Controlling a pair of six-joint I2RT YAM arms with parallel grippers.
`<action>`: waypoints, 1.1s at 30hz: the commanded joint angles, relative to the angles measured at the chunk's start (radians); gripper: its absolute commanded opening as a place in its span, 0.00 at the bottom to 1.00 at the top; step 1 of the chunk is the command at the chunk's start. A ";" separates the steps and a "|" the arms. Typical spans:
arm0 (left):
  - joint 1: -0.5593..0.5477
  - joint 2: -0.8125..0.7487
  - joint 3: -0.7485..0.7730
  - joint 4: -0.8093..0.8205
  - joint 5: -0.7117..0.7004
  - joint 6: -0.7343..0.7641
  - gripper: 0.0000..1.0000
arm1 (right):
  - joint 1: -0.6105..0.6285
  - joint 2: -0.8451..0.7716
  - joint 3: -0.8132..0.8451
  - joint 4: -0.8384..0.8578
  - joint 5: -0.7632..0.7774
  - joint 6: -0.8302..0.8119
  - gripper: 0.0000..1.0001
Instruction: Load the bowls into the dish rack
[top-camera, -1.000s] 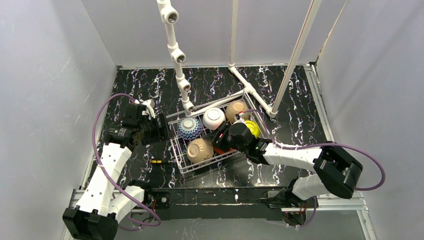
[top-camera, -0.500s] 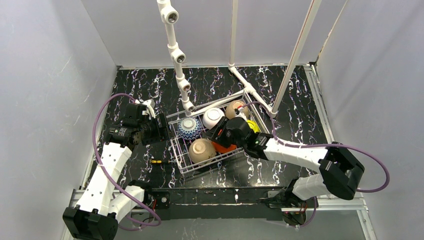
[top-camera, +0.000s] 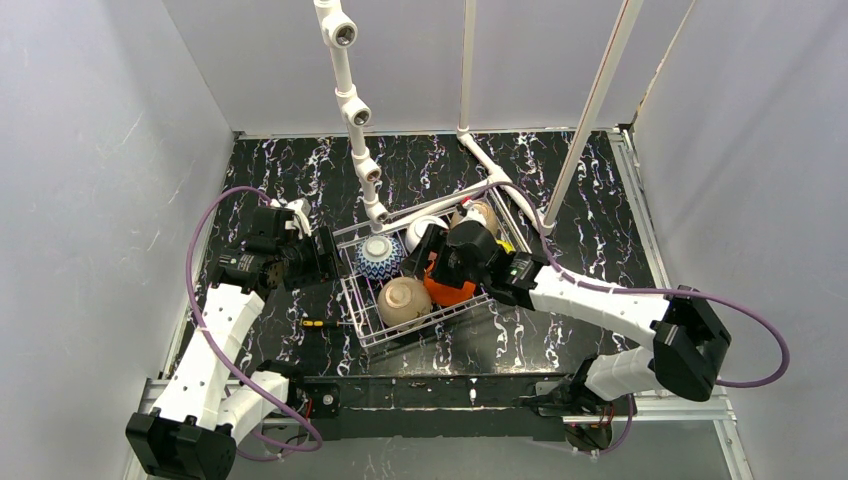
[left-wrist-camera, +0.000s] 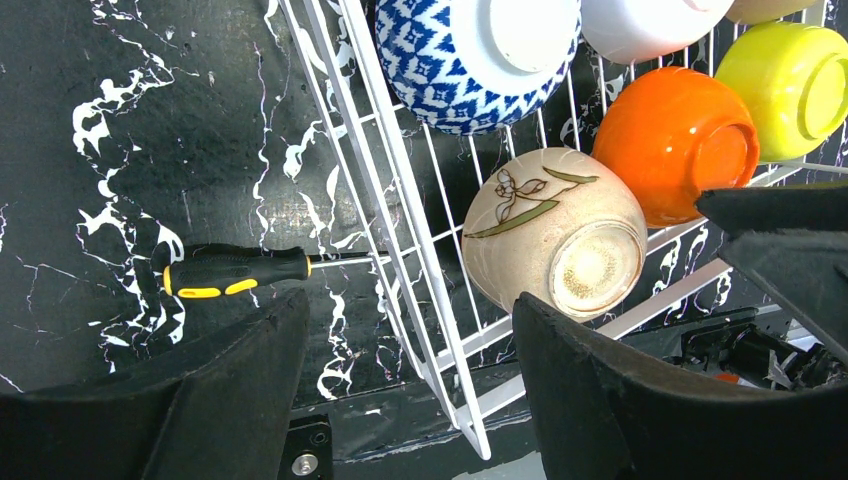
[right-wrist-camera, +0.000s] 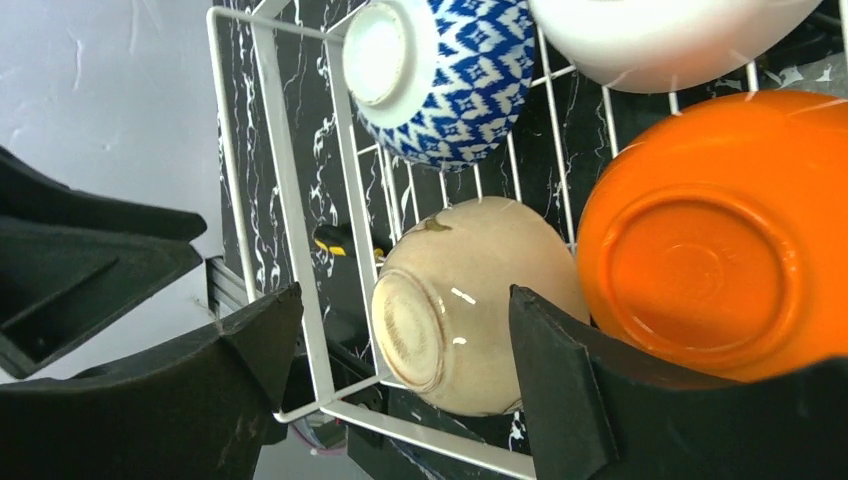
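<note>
The wire dish rack holds the bowls upside down or on their sides. In the top view I see the blue-and-white one, a tan one, the orange one, part of the white one and a second tan one. My right gripper hovers open over the rack's middle, empty. Its wrist view shows the tan bowl below the spread fingers and the orange bowl beside them. My left gripper stands open just left of the rack. Its wrist view also shows the yellow-green bowl.
A black-and-yellow screwdriver lies on the marble tabletop by the rack's left front corner, also visible as the screwdriver in the left wrist view. White pipe frame posts rise behind the rack. Grey walls close in left and right.
My right gripper has risen a little over the rack and its jaws have spread wider. The orange bowl now lies free in the rack. The left arm has not moved.
</note>
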 joint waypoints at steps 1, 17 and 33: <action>0.004 0.004 0.010 -0.003 0.015 0.005 0.72 | 0.031 0.003 0.067 -0.147 -0.004 -0.090 0.85; 0.004 -0.001 -0.002 0.010 0.010 0.005 0.72 | 0.098 0.073 0.083 -0.203 0.093 -0.008 0.92; 0.004 -0.010 -0.009 0.004 -0.007 0.020 0.72 | 0.052 0.158 0.101 -0.125 -0.047 0.014 0.93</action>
